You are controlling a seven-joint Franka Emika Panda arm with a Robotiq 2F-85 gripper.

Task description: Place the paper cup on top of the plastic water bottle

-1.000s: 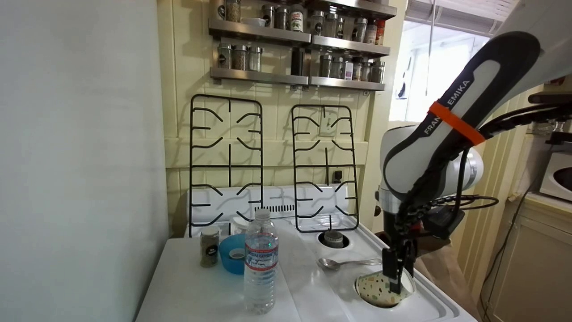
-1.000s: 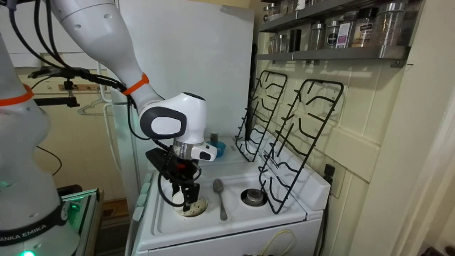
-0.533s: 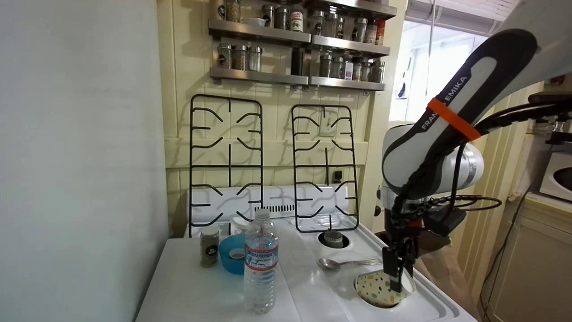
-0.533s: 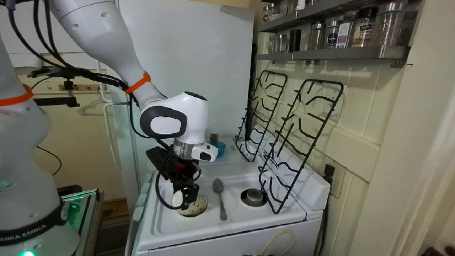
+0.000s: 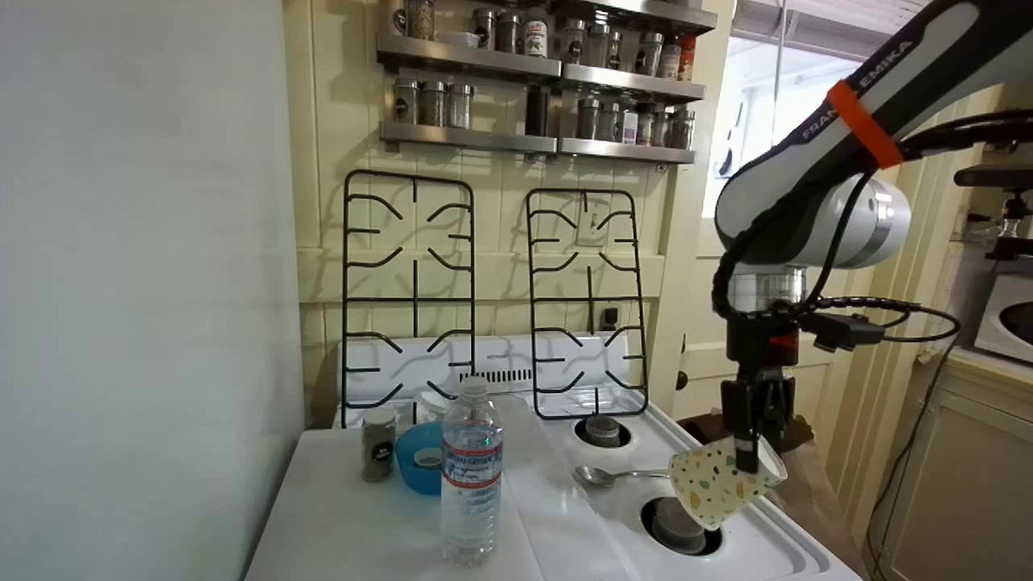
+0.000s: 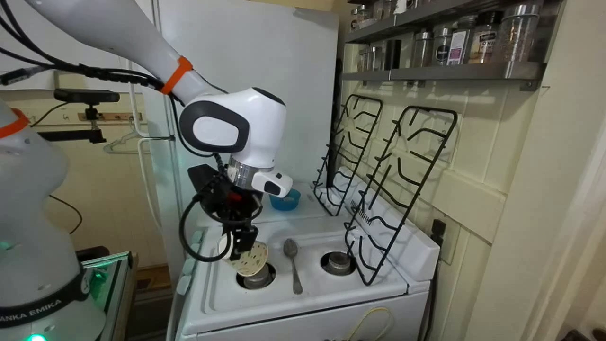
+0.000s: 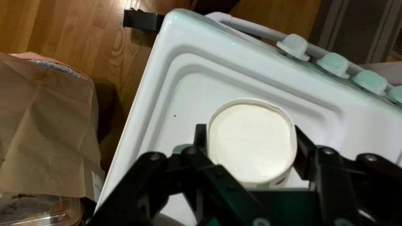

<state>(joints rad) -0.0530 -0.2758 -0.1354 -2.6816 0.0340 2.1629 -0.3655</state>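
Cream wall panelling [image 5: 500,278] is fitted behind a white stove [image 5: 597,541]; two black grates [image 5: 416,299] are leaned against the panelling, well apart from the jaws. Jars [image 5: 433,105] are ranked on shelves [image 5: 468,137] above; most lettering is too small to be read.

The jaws are pressed against opposite sides of the paper cup [image 7: 251,141] and are parted by its width only. The cup is held tilted above a burner [image 5: 676,528], its speckled wall shown beside and below the jaws in both exterior views. Its white round end is presented in the wrist view; whether mouth or base cannot be told.

The plastic water bottle [image 5: 472,516] is stood upright on the stove, well apart from the jaws and to their left in an exterior view. On its blue, red-edged label [image 5: 472,460], GEYSER can be made out; smaller print is illegible. Farther left of the jaws, a blue bowl [image 5: 416,464] and a spice jar [image 5: 378,436] are placed.

Above the jaws, FRAN and EMIKA are printed on the robot arm [image 5: 863,230], on either side of an orange band [image 5: 863,125]. ANKA EMIKA is shown on its base [image 6: 38,265], cut off by the view's edge.
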